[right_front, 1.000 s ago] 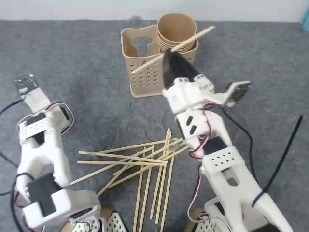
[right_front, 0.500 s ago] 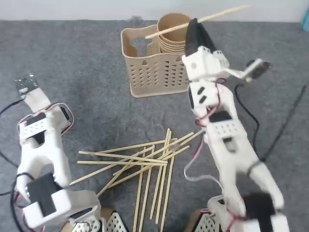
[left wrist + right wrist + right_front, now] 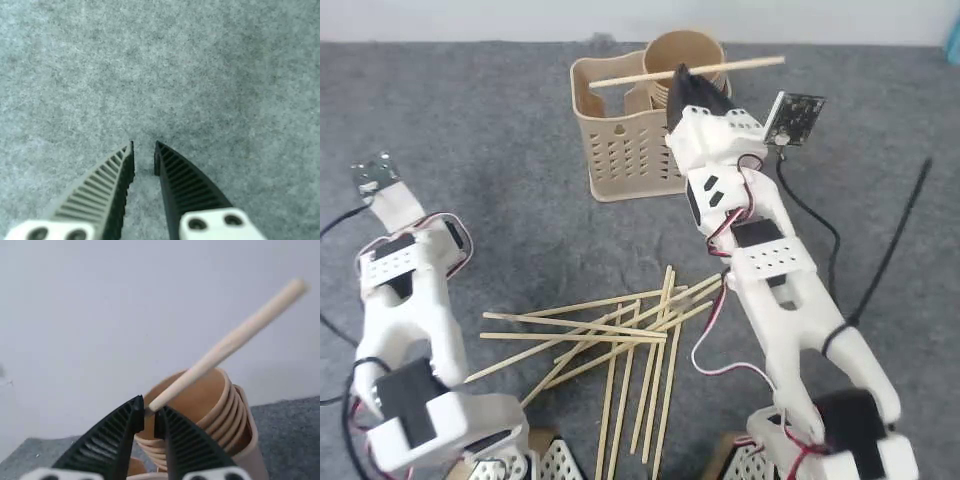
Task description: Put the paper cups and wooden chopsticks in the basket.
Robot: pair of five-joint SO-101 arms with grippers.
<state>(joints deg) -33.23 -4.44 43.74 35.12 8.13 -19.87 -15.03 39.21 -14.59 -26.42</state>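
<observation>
Held chopstick: pinched near its middle in the right hand, just above the basket.
Long axis: roughly level, across the basket's mouth; one end is over the open compartment, the other juts past the paper cups stacked in the basket.
Key relation: the stick probably has to tip end-down over the open compartment, or it may bridge the rim.
Right hand grip: narrow, clamped on the stick, cups just behind.
Right arm pose: stretched forward to the basket.
Loose chopsticks: scattered on the counter, well short of the basket.
Left hand: a narrow slit, empty, over bare counter, far from the basket.
</observation>
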